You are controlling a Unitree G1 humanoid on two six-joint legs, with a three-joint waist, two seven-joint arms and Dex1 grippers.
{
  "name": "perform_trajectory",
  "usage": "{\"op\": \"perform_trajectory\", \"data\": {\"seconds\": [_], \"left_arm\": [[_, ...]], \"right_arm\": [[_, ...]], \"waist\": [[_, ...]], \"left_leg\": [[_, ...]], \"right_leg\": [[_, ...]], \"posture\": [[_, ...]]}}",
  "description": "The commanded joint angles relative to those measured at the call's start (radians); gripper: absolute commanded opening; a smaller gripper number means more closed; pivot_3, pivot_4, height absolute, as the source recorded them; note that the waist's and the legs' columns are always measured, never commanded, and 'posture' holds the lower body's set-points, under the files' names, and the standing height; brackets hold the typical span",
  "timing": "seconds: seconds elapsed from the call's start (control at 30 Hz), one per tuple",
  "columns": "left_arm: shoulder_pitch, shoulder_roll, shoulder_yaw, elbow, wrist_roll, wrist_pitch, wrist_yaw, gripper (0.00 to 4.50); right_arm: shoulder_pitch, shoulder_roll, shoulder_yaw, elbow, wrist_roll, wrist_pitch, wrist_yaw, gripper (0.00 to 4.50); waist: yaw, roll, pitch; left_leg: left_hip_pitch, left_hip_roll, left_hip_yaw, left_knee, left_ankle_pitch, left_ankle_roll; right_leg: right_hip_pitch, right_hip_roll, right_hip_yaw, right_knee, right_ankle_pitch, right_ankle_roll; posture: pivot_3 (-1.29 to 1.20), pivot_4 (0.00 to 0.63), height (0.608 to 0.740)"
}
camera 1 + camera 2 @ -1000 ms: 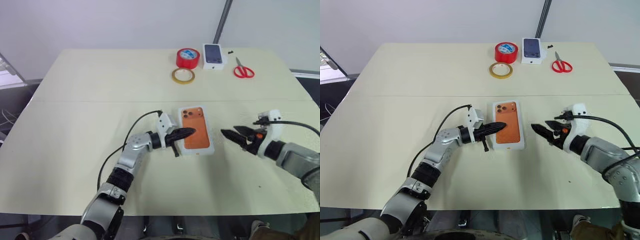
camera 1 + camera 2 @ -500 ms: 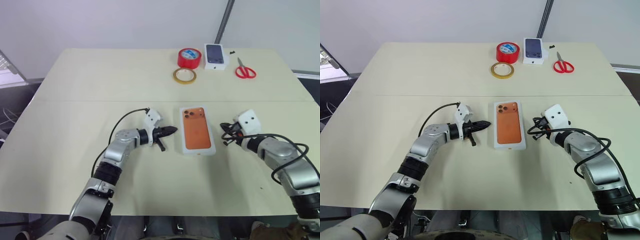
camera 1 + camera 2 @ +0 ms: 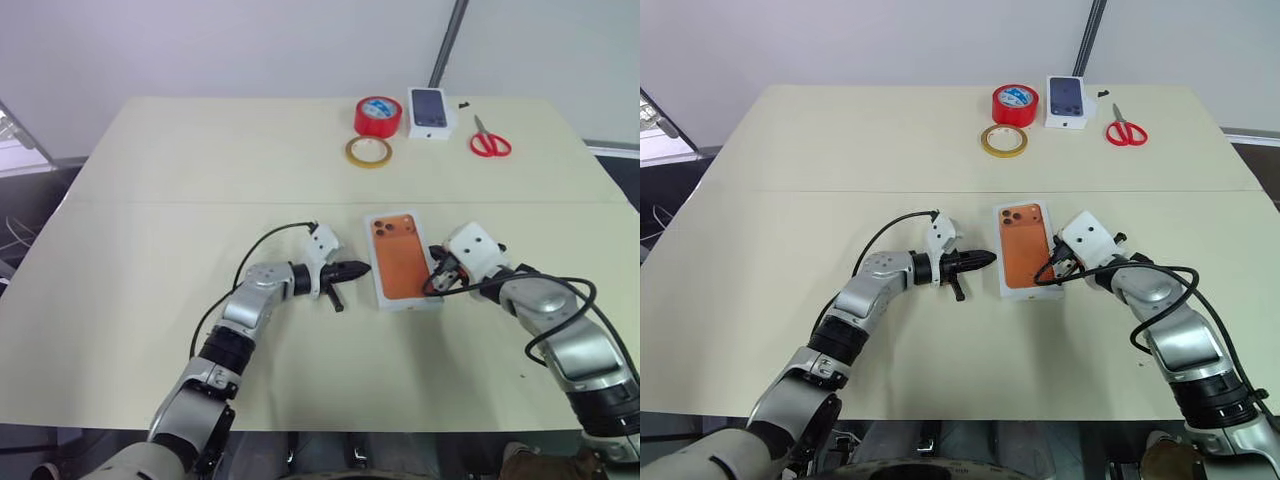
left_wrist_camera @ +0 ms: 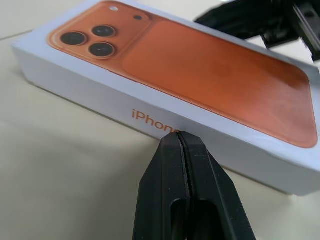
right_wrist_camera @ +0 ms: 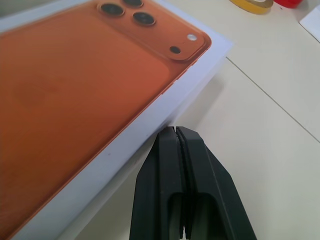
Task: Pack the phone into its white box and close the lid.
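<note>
The lid [image 3: 403,258], white with an orange phone printed on top, sits closed over the white box at the table's middle, slightly skewed. The tray under it and the phone itself are hidden. My left gripper [image 3: 360,268] is shut, its tip against the lid's left side wall [image 4: 150,107] just under the orange lettering. My right gripper [image 3: 1048,272] is shut too, with its tip at the lid's right long edge [image 5: 150,125], about midway along it. Neither holds anything.
At the table's far edge stand a red tape roll [image 3: 377,116], a yellow tape ring [image 3: 367,151], a small white box with a dark phone picture [image 3: 430,108] and red scissors [image 3: 489,140]. Bare table lies around the closed box.
My right gripper has shut, rolled over and moved left up to the box's right edge. My left gripper drew back, then came to the box's left side again. The box now lies a little skewed.
</note>
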Motion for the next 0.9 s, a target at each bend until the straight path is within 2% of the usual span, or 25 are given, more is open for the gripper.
{"op": "perform_trajectory", "data": {"seconds": [0.03, 0.13, 0.43, 0.7, 0.83, 0.9], "left_arm": [[-0.043, -0.031, 0.007, -0.048, -0.026, -0.012, -0.008, 0.0], [-0.025, -0.004, -0.039, -0.025, 0.038, -0.074, -0.021, 0.0], [-0.011, -0.003, -0.019, -0.023, 0.028, -0.02, -0.001, 0.0], [-0.078, -0.034, 0.098, -0.01, -0.025, -0.095, 0.08, 0.0], [-0.137, -0.055, 0.127, 0.032, -0.039, -0.101, 0.102, 0.0], [-0.164, -0.062, 0.108, 0.093, -0.005, -0.128, 0.116, 0.0]], "right_arm": [[-0.007, 0.023, 0.014, -0.055, -0.021, -0.003, 0.017, 0.05], [-0.016, 0.031, 0.013, -0.05, -0.039, 0.001, 0.021, 0.05], [-0.035, 0.055, 0.03, -0.062, -0.093, 0.008, 0.04, 0.05], [-0.069, 0.02, -0.057, 0.001, -0.12, -0.031, 0.049, 0.05], [-0.147, 0.085, -0.158, 0.011, -0.001, 0.022, 0.049, 0.05], [-0.162, 0.106, -0.164, -0.004, 0.031, 0.019, 0.072, 0.05]], "waist": [[0.0, 0.0, 0.0], [-0.002, 0.0, 0.0], [-0.001, 0.0, 0.0], [-0.001, 0.0, 0.0], [-0.002, 0.0, 0.0], [-0.001, 0.0, 0.0]], "left_leg": [[0.0, 0.0, 0.0, 0.0, 0.0, 0.0], [0.0, 0.0, 0.0, 0.0, 0.0, 0.0], [0.0, 0.0, 0.0, 0.0, 0.0, 0.0], [0.0, 0.0, 0.0, 0.0, 0.0, 0.0], [0.0, 0.0, 0.0, 0.0, 0.0, -0.001], [0.0, 0.0, 0.0, 0.0, 0.001, -0.001]], "right_leg": [[0.0, 0.0, 0.0, 0.0, 0.0, 0.0], [0.0, 0.0, 0.0, 0.0, 0.0, 0.0], [0.0, 0.0, 0.0, 0.001, 0.0, 0.0], [-0.001, 0.0, 0.0, 0.001, 0.0, 0.0], [-0.001, 0.0, 0.0, 0.001, 0.0, 0.0], [-0.001, 0.0, 0.0, 0.002, 0.0, 0.0]], "posture": [[0.0, 0.15, 0.74], [0.0, 0.15, 0.74], [0.0, 0.15, 0.74], [0.0, 0.15, 0.74], [0.0, 0.15, 0.74], [0.0, 0.15, 0.74]]}}
